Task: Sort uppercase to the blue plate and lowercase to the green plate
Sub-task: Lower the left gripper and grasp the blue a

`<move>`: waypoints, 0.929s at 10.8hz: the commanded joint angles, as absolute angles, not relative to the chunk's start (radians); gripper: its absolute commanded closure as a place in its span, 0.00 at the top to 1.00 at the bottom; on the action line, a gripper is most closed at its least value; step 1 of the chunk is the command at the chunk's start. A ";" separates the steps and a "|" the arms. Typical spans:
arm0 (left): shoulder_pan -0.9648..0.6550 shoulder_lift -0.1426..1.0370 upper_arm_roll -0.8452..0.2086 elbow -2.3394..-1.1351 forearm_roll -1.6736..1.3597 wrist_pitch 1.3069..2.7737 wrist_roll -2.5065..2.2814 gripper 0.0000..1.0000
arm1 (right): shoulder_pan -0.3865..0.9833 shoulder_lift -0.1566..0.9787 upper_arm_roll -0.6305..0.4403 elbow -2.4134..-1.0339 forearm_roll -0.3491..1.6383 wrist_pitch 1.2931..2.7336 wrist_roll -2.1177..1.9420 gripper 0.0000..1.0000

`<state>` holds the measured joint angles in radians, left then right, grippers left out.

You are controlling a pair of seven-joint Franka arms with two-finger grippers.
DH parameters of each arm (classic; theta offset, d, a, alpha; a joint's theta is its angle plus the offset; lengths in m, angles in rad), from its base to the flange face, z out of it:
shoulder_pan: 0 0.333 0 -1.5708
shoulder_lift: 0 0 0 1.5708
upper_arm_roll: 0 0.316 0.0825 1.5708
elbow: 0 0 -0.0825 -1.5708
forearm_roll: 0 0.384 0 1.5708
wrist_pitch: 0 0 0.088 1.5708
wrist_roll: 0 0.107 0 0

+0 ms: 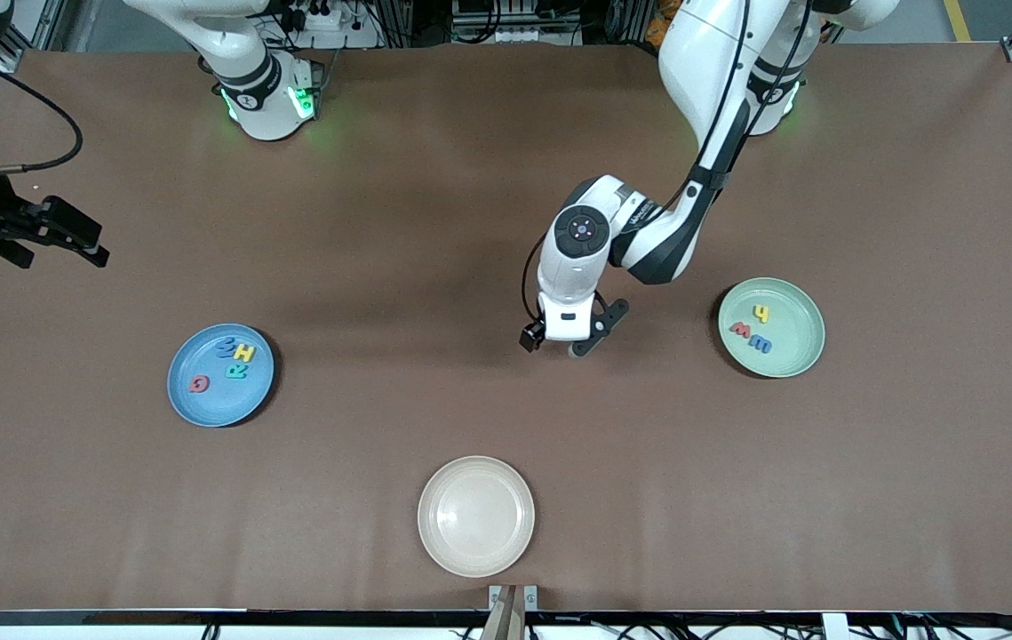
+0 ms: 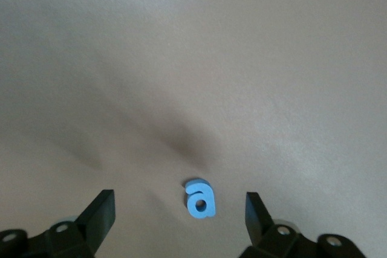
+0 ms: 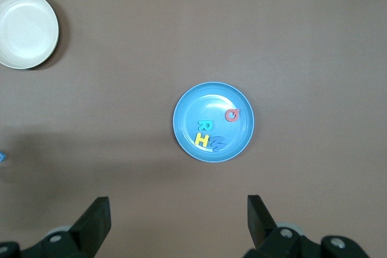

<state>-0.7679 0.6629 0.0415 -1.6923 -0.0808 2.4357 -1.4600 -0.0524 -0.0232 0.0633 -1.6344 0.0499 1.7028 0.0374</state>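
A small blue lowercase a (image 2: 201, 200) lies flat on the brown table between the open fingers of my left gripper (image 2: 179, 202), touching neither finger. From the front, the left gripper (image 1: 563, 342) hangs low over the mid-table and hides that letter. The green plate (image 1: 803, 351) holds a yellow h (image 1: 762, 312), a red w (image 1: 740, 331) and a blue letter (image 1: 760, 344). The blue plate (image 1: 212, 404) holds the uppercase red Q (image 1: 199, 384), teal R (image 1: 237, 370), yellow H (image 1: 245, 353) and blue W (image 1: 226, 348). My right gripper (image 1: 88, 244) waits open and empty.
A beige plate (image 1: 476, 516) with nothing on it sits near the table's front edge, nearer to the camera than the left gripper. The right wrist view looks down on the blue plate (image 3: 187, 98) and the beige plate (image 3: 27, 28).
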 commanded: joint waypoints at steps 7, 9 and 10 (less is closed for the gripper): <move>-0.813 0.779 0.066 -1.585 -0.120 2.430 -1.511 1.00 | -0.084 -0.029 0.060 -1.621 0.061 1.692 0.041 1.00; -0.821 0.808 0.066 -1.562 -0.120 2.430 -1.534 1.00 | -0.095 -0.031 0.058 -1.623 0.061 1.686 0.041 1.00; -0.822 0.816 0.067 -1.549 -0.120 2.430 -1.542 1.00 | -0.109 -0.029 0.060 -1.623 0.061 1.683 0.040 1.00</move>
<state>-0.7985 0.7849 0.0460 -1.5976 -0.0885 2.4356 -1.5204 -0.0803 -0.0233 0.0504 -1.6322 0.0499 1.7017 0.0378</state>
